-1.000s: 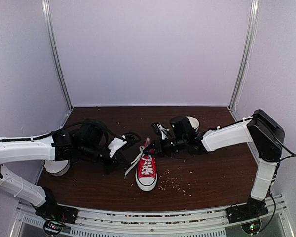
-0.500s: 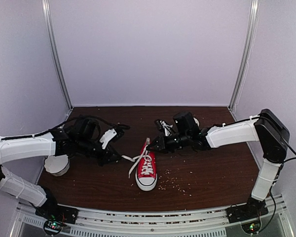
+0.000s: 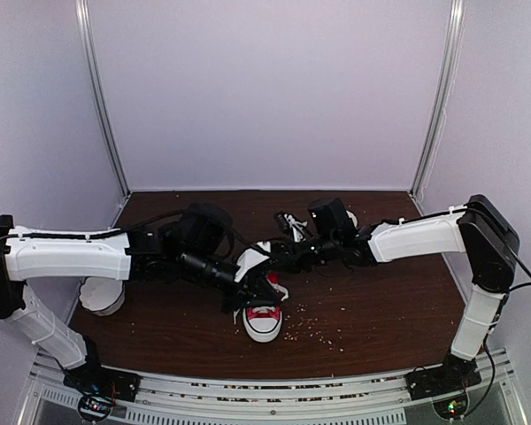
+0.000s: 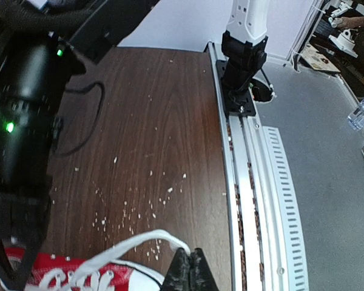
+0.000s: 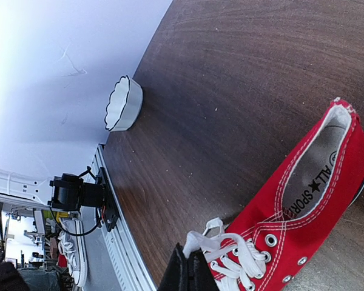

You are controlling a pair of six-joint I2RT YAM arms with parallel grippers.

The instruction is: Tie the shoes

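Observation:
The red sneaker lies toe toward the near edge, its heel half hidden under my arms. My left gripper reaches across it from the left. In the left wrist view this gripper is shut on a white lace that arcs up from the shoe. My right gripper sits at the shoe's upper eyelets. In the right wrist view this gripper is shut on a bunched loop of lace beside the shoe's eyelets.
A white scalloped bowl stands at the left and also shows in the right wrist view. A second bowl is partly hidden behind the right arm. Pale crumbs are scattered right of the shoe. The metal rail runs along the near edge.
My left arm has swung right, from left of the shoe to over it, carrying its lace across. The right gripper has barely moved.

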